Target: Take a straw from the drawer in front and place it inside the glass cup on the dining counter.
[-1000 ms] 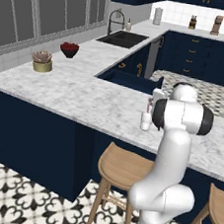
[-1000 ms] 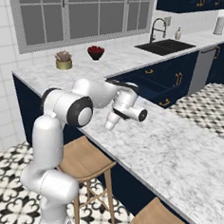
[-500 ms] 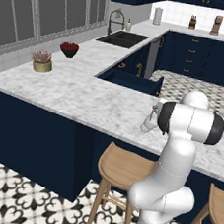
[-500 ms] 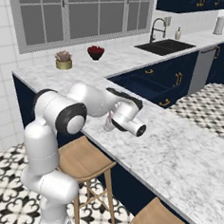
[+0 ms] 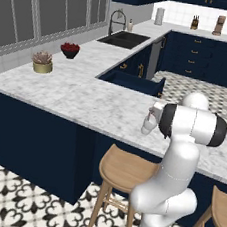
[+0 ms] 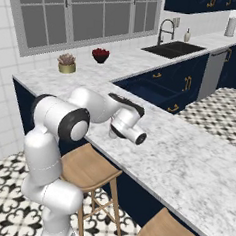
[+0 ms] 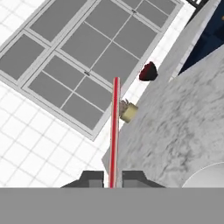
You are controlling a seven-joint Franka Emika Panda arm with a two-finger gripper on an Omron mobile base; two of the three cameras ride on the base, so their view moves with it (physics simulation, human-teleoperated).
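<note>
1. Straw (image 7: pixel 114 131) news comes last, since it is the thinnest thing; the biggest thing is the dining counter (image 5: pixel 82 94), a long marble top on a dark blue base.
2. Next in size is the drawer (image 5: pixel 134 82). It is pulled out, just past the far edge of the counter.
3. A stool (image 5: pixel 126 170) stands by the near edge of the counter, next to the arm.
4. A potted plant (image 5: pixel 42 62) and a bowl of red berries (image 5: pixel 70 49) sit near the far left corner of the counter, well apart from the arm.
5. The glass cup (image 5: pixel 149 124) stands near the near edge of the counter, just beside the arm's wrist.
6. The gripper (image 7: pixel 112 180) is over the counter. Its two fingers are pressed on the bottom end of the straw, which sticks straight out from them.
7. The straw looks very light, thin and stiff. It may slip or bend if squeezed hard. Holding it near one end seems best, so the long free end can go into the cup.
</note>
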